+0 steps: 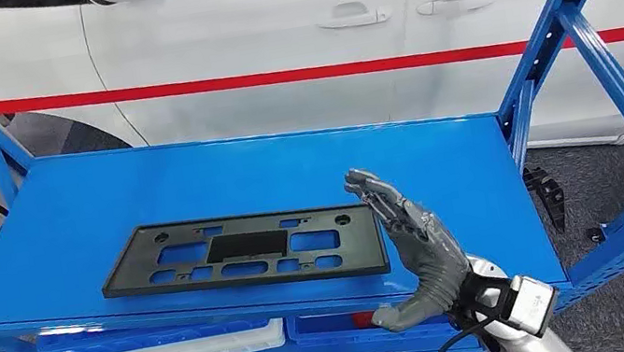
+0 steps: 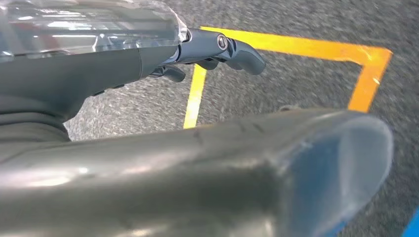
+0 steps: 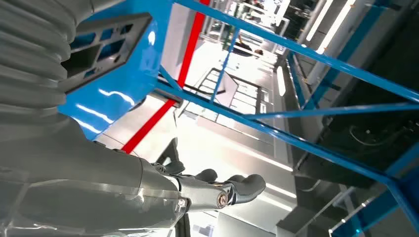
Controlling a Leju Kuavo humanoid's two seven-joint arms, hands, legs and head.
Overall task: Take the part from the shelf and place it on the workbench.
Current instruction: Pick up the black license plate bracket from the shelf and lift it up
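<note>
The right hand [image 1: 418, 244] is raised over the front right part of the blue shelf [image 1: 61, 225], fingers stretched out and slightly apart, thumb jutting toward the shelf's front edge, and it holds nothing. Its fingertips [image 1: 364, 183] hang just beside the right end of the black part [image 1: 244, 251], but the head view does not settle whether they touch it.

The part is a flat rectangular frame with several cut-out windows, lying flat on the shelf's top deck, near the front edge and a little left of the deck's middle. Behind the shelf stands a white car [image 1: 286, 38] with a red barrier belt stretched in front of it. Under the top deck, a white tray [image 1: 184, 349] and a blue bin [image 1: 342, 332] sit on a lower level.

The right wrist view gives what the head view cannot: the underside angle of the same hand [image 3: 217, 190], its dark fingers lightly curled with bright space around them and nothing between them. One corner of the part [image 3: 106, 42] shows there against the blue deck, well apart from those fingers.

The left hand [image 2: 217, 52] appears in the left wrist view, hanging over grey floor [image 2: 296, 84] marked with yellow tape lines [image 2: 365, 74]. A couple of dark fingers bend inward; I cannot tell how the rest lie, though nothing is seen in them.
</note>
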